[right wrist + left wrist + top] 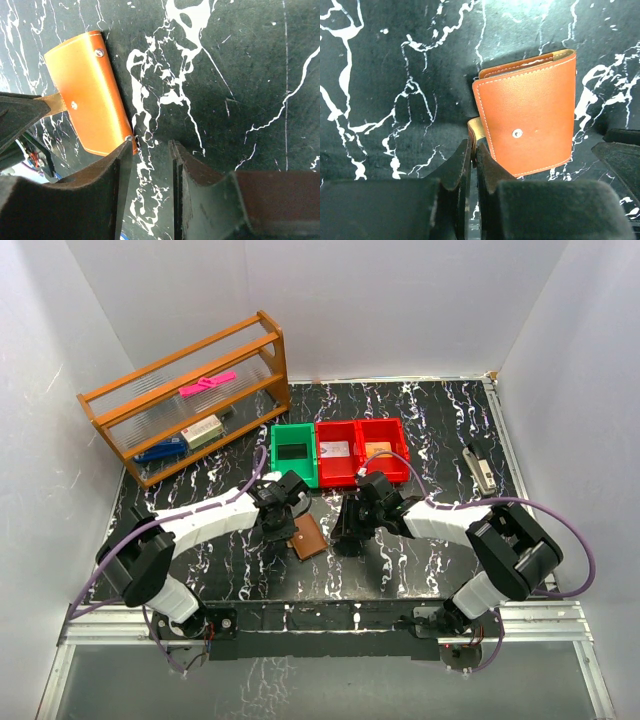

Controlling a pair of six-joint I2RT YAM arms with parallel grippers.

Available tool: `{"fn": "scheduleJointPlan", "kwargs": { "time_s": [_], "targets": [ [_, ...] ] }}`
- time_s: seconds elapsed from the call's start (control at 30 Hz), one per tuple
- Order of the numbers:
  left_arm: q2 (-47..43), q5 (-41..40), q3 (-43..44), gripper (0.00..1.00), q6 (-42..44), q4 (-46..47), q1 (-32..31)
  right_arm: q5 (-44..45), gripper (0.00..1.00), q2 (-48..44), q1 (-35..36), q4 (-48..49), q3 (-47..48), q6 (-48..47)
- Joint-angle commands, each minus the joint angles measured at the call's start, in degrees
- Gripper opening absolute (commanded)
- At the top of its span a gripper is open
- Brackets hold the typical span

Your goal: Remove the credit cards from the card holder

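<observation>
The card holder (308, 537) is a brown leather wallet lying folded shut on the black marble table, between the two grippers. No credit cards show at the wallet. My left gripper (281, 521) is at its left edge. In the left wrist view my left gripper (473, 148) is shut on a tan flap (476, 129) that sticks out from under the card holder (530, 120). My right gripper (346, 534) is open and empty, to the right of the wallet. In the right wrist view my right gripper (150, 146) has its left fingertip at the corner of the card holder (87, 92).
A green bin (294, 452) and two red bins (362, 448) stand in a row behind the wallet. The red ones hold a pale flat thing (335, 449) and an orange one (377, 449). A wooden shelf (190, 400) stands at back left. A grey stapler-like object (480, 468) lies at right.
</observation>
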Motion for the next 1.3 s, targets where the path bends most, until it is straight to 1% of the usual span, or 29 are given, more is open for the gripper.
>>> {"fn": "scheduleJointPlan", "kwargs": {
  "time_s": [0.0,0.03,0.13,0.2,0.33,0.4,0.57,0.67,0.8,0.93,1.07,1.27],
  "targets": [
    [-3.6,1.3,-1.1,0.00,4.8,6.3,-0.1,0.7,0.35,-3.6,0.2,-0.1,2.7,-1.2],
    [-5.0,2.4,-1.4,0.00,7.5,8.6,-0.1,1.5,0.36,-4.5,0.2,-0.9,2.9,-1.5],
    [-8.6,7.0,-1.2,0.00,13.6,15.3,-0.2,7.8,0.38,-7.0,0.0,-5.2,4.1,-2.6],
    [-10.5,9.4,0.5,0.00,16.8,17.3,-0.2,9.8,0.38,-8.5,-1.0,-6.6,4.1,-3.1],
    [-9.4,13.4,4.8,0.00,21.5,16.9,-0.2,7.5,0.38,-11.1,-5.9,-6.9,2.2,-3.2],
    [-7.3,15.2,6.0,0.00,23.2,17.1,-0.2,5.6,0.39,-12.6,-8.8,-6.0,0.8,-3.1],
    [-4.5,19.0,5.4,0.00,24.3,20.3,-0.3,5.7,0.39,-14.7,-10.7,-7.0,-0.5,-2.5],
    [-4.9,16.3,4.1,0.00,23.0,19.8,-0.3,5.2,0.39,-15.7,-10.7,-5.8,-1.8,-1.9],
    [-8.1,10.4,0.3,0.00,19.9,17.1,-0.3,-0.9,0.40,-14.9,-10.7,-2.1,-2.9,-0.8],
    [-13.3,3.4,-3.9,0.00,17.2,13.0,-0.2,-4.6,0.40,-13.4,-10.5,1.3,-3.3,0.3],
    [-14.4,-3.1,-5.7,0.00,14.4,6.6,0.8,-6.6,0.40,-11.9,-9.3,3.5,-2.3,0.9],
    [-13.5,-4.4,-8.5,0.00,11.2,5.8,3.8,-6.1,0.39,-9.1,-5.4,4.1,0.1,2.5]
  ]
}}
